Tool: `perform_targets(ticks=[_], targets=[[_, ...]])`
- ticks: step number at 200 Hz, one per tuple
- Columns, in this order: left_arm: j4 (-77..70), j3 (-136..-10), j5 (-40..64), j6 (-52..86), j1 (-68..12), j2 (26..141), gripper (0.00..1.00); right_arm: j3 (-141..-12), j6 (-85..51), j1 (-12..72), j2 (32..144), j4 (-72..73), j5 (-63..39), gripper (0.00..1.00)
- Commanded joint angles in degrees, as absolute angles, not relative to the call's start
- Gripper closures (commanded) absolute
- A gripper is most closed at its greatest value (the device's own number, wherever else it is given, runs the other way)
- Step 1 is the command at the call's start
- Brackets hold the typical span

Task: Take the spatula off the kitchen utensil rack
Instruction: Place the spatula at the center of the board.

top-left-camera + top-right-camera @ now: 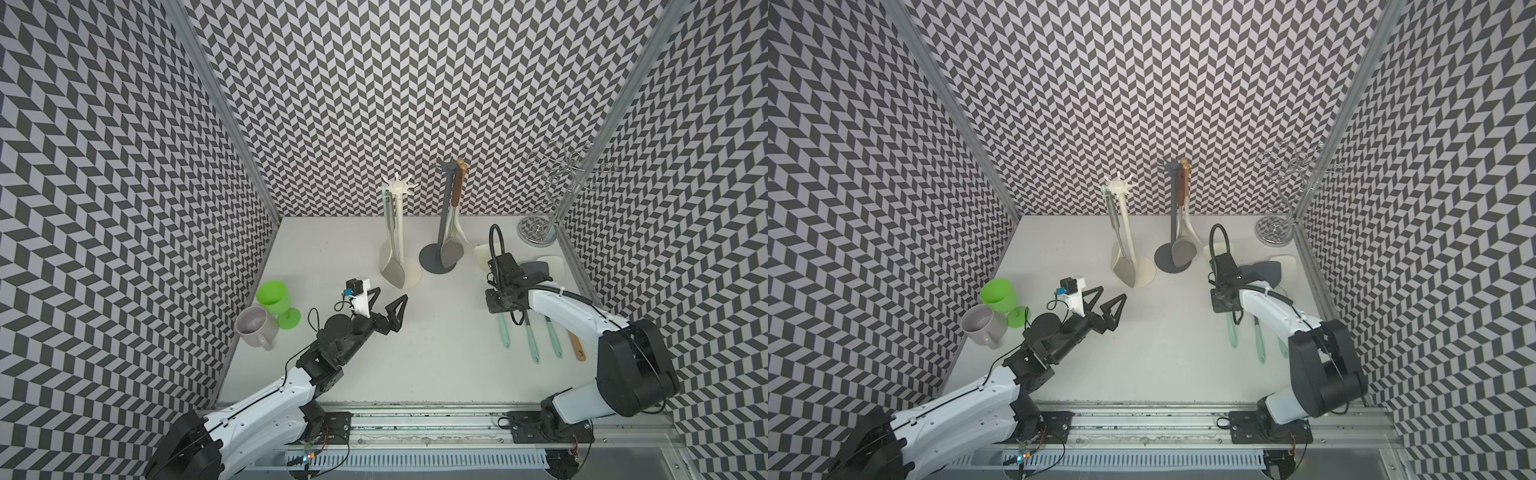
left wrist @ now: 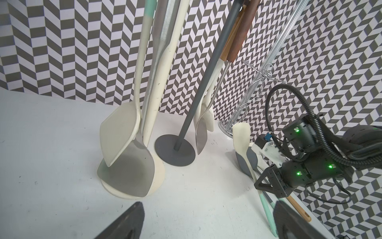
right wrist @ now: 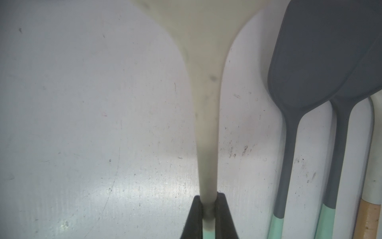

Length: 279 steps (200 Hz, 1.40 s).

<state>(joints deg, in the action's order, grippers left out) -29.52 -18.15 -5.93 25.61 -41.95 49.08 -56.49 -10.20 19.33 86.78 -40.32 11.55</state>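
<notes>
The cream spatula [image 3: 206, 124] with the mint handle end is off both racks, at the right side of the table [image 1: 332, 249]. Its neck is pinched between the closed jaws of the right gripper [image 3: 208, 204]; whether its blade touches the table cannot be told. Just beside it lie grey spatulas [image 3: 310, 62]. Farther back stand the cream rack [image 1: 400, 232] and the grey rack [image 1: 428, 259], each with spatulas hanging. The left gripper [image 1: 391, 293] hovers wide open and empty near the cream rack's base.
</notes>
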Motion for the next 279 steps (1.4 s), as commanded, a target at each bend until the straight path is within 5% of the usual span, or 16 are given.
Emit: perform_targets(ticks=[1,279], targets=[[-30.67,-17.41,-6.11,25.69,-41.61,47.72,0.01,-58.31,-13.26,19.33,87.46,-44.50,11.76,1.00],[-32.08,-15.73,-5.00,26.16,-41.65,44.51,0.01,-57.57,-25.66,19.78,104.00,-47.59,19.77,0.97]])
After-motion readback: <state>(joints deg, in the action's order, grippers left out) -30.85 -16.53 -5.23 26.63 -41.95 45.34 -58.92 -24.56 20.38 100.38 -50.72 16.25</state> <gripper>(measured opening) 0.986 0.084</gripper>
